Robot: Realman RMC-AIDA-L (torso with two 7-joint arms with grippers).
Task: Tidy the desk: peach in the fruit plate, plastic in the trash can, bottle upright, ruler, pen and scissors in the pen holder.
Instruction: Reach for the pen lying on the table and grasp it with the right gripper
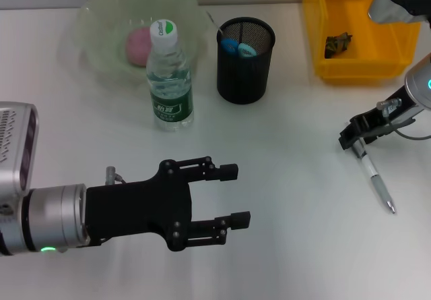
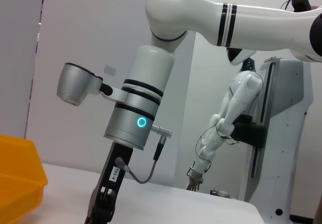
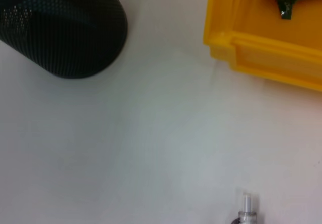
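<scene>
Yellow trash can (image 1: 367, 67), black mesh pen holder (image 1: 245, 71), pink peach (image 1: 139, 46)

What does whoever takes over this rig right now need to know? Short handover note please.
Left gripper: open, empty, hovering over the desk near the robot.
Right gripper: at the upper end of the pen, which lies on the desk; grip cannot be confirmed.
Done: peach in the fruit plate; bottle upright; plastic in the yellow trash can; blue scissor handles sit down inside the pen holder.
Left: pen into the holder. No ruler visible on the desk; whether it is inside the holder cannot be told.
</scene>
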